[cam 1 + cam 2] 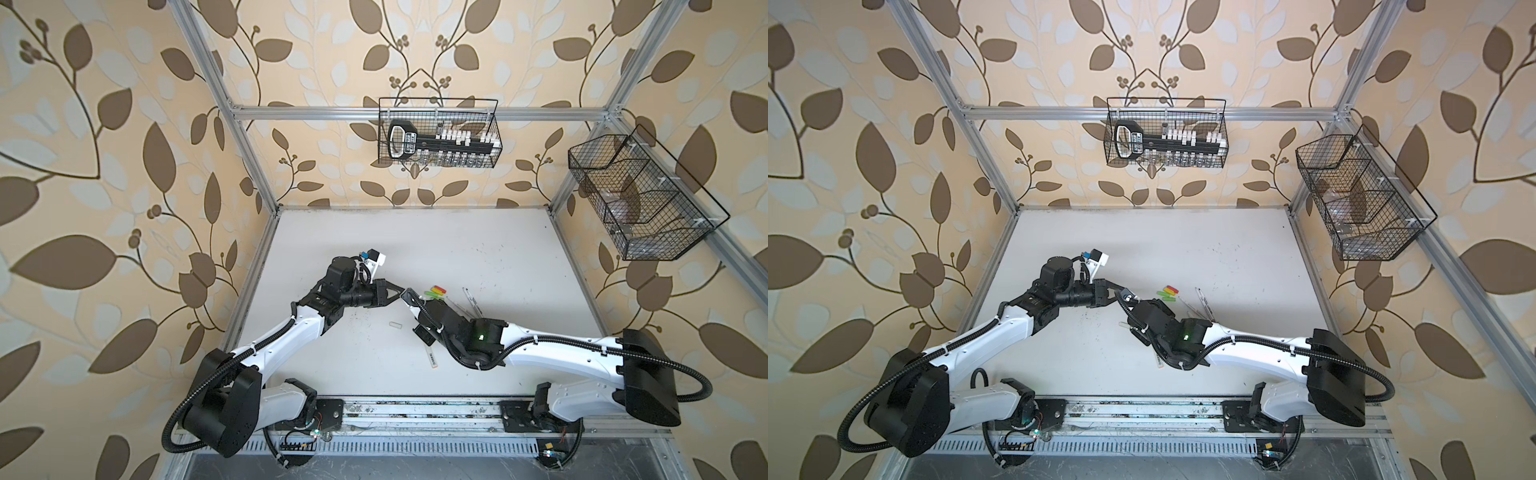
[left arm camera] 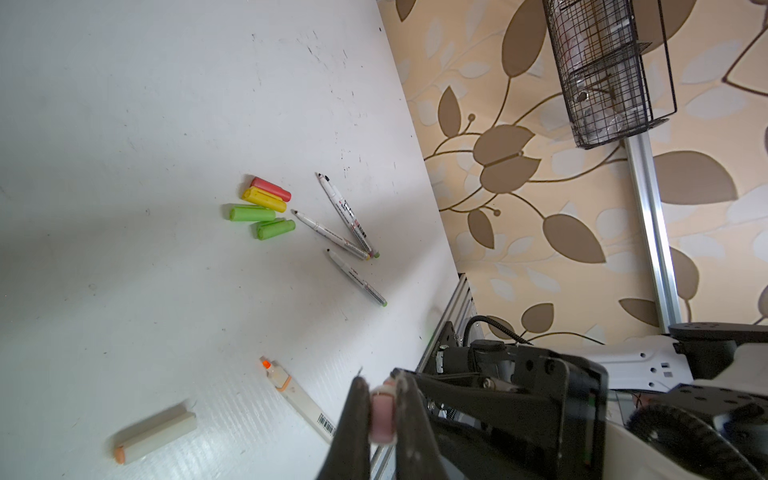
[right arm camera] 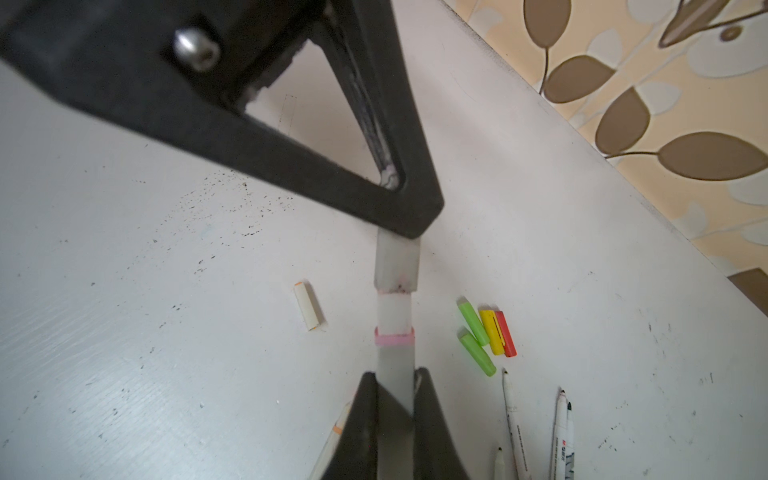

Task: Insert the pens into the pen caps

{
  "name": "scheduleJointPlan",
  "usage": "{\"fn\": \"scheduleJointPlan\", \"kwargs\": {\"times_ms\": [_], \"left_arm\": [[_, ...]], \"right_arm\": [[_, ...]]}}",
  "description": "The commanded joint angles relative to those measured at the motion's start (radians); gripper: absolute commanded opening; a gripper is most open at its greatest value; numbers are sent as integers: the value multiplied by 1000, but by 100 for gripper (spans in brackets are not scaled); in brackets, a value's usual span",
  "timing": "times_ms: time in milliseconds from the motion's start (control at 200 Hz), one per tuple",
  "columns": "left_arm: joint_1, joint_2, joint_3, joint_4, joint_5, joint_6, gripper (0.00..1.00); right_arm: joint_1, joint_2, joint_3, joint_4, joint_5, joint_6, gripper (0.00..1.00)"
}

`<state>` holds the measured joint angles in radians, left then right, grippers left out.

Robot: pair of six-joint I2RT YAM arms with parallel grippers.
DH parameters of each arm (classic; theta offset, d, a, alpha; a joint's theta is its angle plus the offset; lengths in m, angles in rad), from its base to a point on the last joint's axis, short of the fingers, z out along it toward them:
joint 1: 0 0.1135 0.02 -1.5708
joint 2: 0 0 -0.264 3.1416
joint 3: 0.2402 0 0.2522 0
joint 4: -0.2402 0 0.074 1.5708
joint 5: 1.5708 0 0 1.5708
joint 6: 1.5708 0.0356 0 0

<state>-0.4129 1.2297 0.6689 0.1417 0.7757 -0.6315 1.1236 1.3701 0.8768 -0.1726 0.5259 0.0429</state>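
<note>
Though unclear overhead, marker [image 3: 395, 365] in cap [image 3: 397, 266]

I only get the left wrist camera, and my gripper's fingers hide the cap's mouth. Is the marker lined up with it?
Observer: Yes. In the right wrist view the marker runs straight up to the mouth of the pale grey cap, in line with it.
Operator: Fully seated?
Observer: No. The marker's white neck and pink ring are outside the cap.
Operator: Where is the right gripper holding?
Observer: The right gripper is shut on the marker's body, just behind the pink ring.
</note>
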Motion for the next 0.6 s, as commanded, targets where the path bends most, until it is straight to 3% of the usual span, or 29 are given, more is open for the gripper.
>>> {"fn": "scheduleJointPlan", "kwargs": {"times_ms": [0, 380, 595], "left_arm": [[-27, 25, 9, -79, 61, -1, 0], [-27, 33, -2, 24, 87, -107, 0], [-28, 29, 14, -128, 41, -8, 0]], "right_arm": [[6, -39, 17, 156, 34, -31, 10], [21, -25, 29, 160, 61, -40, 10], [16, -33, 33, 174, 52, -34, 10]]}}
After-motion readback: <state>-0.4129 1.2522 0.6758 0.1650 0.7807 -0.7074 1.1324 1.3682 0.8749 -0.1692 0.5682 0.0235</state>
